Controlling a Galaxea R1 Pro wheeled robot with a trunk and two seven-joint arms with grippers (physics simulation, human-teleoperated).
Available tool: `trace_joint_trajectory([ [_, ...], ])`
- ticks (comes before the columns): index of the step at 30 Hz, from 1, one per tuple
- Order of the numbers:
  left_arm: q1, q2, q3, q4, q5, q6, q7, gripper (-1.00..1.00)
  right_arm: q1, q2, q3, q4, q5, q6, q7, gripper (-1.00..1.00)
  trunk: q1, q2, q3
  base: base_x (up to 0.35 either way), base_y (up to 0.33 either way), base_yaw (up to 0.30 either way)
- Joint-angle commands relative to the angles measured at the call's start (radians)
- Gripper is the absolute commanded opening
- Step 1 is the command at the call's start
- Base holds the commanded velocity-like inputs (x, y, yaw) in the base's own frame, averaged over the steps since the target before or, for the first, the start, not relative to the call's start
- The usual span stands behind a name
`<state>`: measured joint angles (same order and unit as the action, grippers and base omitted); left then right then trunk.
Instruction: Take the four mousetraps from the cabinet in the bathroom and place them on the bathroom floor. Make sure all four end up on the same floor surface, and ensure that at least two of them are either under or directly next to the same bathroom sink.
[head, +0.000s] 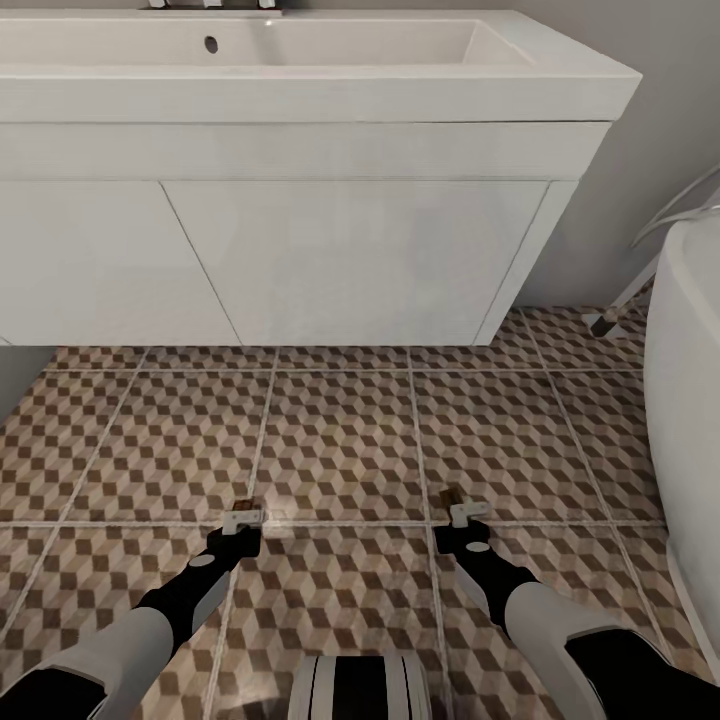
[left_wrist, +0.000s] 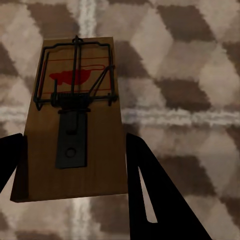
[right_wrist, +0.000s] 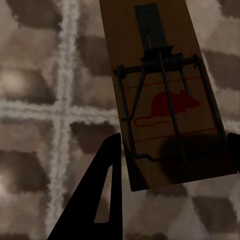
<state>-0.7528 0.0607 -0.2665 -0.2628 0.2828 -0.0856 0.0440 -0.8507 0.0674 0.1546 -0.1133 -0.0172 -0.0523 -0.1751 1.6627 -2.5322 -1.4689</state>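
Between fingers of left end effector (head: 243, 518): mousetrap (left_wrist: 74, 117), clamped by its sides above bathroom floor (head: 340, 440). Right end effector (head: 462, 512) likewise closed on second mousetrap (right_wrist: 167, 95) (red mouse mark visible). Sink (head: 300, 60) on white vanity (head: 280, 260) ahead; bathtub (head: 690, 400) right.

The head view is evenly bright and sharp, with a soft shadow under the white wall-hung vanity (head: 300, 260). Both wrist views are dimmer, and the cube-patterned brown and beige floor tiles (left_wrist: 190, 65) look blurred there. The small tan wooden mousetrap (right_wrist: 165, 100) stays sharp, with a dark shadow on its lower end.
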Motion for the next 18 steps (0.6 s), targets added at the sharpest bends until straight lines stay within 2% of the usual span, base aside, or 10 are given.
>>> trace_joint_trajectory([
  [1,0.0,0.001,-0.008,0.0,0.006,-0.003,0.004,-1.0,-0.001,0.0,0.006,0.001,-0.004,-0.003,-0.004,-1.0,0.0,0.0,-0.004,0.0,0.0,0.0],
  [7,0.0,0.0,-0.008,0.001,0.005,-0.005,0.003,-1.0,0.0,0.0,0.006,0.001,-0.003,-0.003,-0.004,-1.0,0.003,-0.002,-0.028,0.0,0.0,0.0],
  [18,0.0,0.001,-0.008,0.002,0.004,-0.009,0.004,-1.0,-0.001,0.0,0.006,0.001,-0.004,-0.004,-0.004,-1.0,0.003,-0.002,-0.031,0.0,0.0,0.0],
])
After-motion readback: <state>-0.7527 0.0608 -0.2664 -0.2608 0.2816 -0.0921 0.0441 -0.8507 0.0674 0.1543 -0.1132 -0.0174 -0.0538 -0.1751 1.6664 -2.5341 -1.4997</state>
